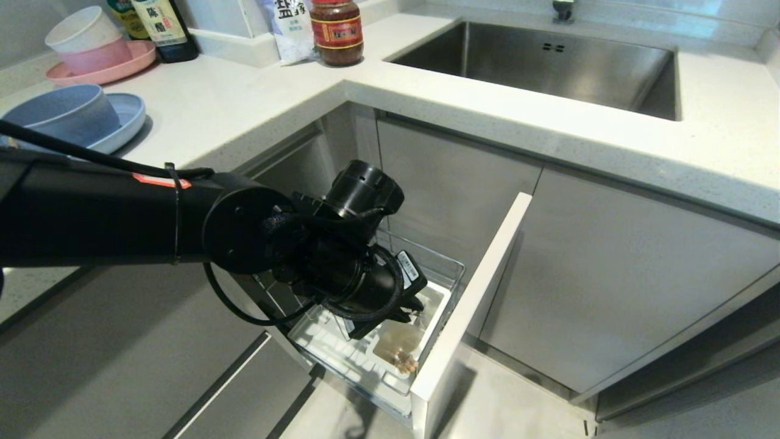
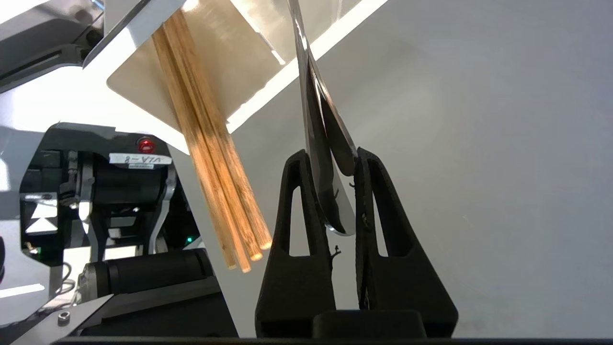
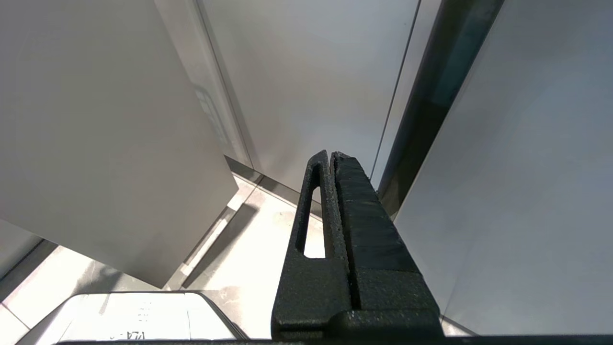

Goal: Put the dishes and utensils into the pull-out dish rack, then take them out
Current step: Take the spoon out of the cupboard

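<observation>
The pull-out dish rack point(image 1: 448, 262) stands drawn out under the counter, its pale front panel point(image 1: 481, 286) on the right side. My left arm point(image 1: 244, 231) reaches down into it over the white utensil cup point(image 1: 390, 347). In the left wrist view my left gripper point(image 2: 331, 153) is shut on two silver utensil handles point(image 2: 330, 201); fork or spoon I cannot tell. The wooden chopsticks point(image 2: 210, 163) stand in the cup beside them, their ends point(image 1: 407, 363) showing. The blue-grey bowl point(image 1: 61, 113) sits on the light-blue plate point(image 1: 131, 113) on the counter, far left. My right gripper point(image 3: 331, 153) is shut and empty, parked low by the cabinet doors.
A pink plate point(image 1: 131, 61) with stacked pink and white bowls point(image 1: 85, 36) stands at the counter's back left. Bottles point(image 1: 161, 27) and a red-lidded jar point(image 1: 337, 30) line the back. A steel sink point(image 1: 548, 61) lies at the right. Grey cabinet doors point(image 1: 609, 274) flank the rack.
</observation>
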Controlling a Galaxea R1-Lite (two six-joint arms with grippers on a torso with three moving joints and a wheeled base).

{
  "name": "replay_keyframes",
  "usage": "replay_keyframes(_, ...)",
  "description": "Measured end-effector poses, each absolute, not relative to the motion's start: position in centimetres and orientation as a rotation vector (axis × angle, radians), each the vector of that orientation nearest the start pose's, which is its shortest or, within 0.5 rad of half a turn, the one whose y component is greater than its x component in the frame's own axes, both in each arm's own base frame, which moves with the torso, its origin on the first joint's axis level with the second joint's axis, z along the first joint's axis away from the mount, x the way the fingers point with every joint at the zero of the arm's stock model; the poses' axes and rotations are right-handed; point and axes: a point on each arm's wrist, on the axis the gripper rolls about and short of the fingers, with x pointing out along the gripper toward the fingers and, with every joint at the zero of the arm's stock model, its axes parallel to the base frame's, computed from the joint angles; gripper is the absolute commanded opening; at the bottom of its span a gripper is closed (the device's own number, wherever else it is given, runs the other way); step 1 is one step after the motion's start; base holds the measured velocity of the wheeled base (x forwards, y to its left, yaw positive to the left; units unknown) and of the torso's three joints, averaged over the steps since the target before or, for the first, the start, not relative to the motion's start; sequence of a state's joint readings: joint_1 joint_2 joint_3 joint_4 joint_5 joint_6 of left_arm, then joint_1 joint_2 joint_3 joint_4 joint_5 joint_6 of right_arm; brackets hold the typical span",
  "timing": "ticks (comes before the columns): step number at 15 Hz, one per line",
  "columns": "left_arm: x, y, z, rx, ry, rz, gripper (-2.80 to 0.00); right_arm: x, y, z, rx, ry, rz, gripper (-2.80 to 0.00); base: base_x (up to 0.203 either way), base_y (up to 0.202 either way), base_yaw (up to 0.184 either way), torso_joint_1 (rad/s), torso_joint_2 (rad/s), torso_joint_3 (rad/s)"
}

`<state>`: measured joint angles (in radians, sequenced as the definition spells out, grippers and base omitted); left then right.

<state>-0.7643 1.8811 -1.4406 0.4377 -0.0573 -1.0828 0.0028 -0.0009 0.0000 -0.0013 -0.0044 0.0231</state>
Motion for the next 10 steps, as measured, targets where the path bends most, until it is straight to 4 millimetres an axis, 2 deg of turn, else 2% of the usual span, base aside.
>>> replay_keyframes(5,24.7,-23.9,20.6,-0.655,1.132,-0.230,-2.80,-2.3,0.0,7.6,0.024,-0.002,-0.002,-2.80,0.000,0.000,0.000,0.000,0.00,0.000)
replay_keyframes(10,23.9,-23.2,22.0,-0.643,1.153,-0.219,-2.80,-2.3,0.0,7.6,0.020,-0.002,-0.002,-2.80,0.000,0.000,0.000,0.000,0.00,0.000)
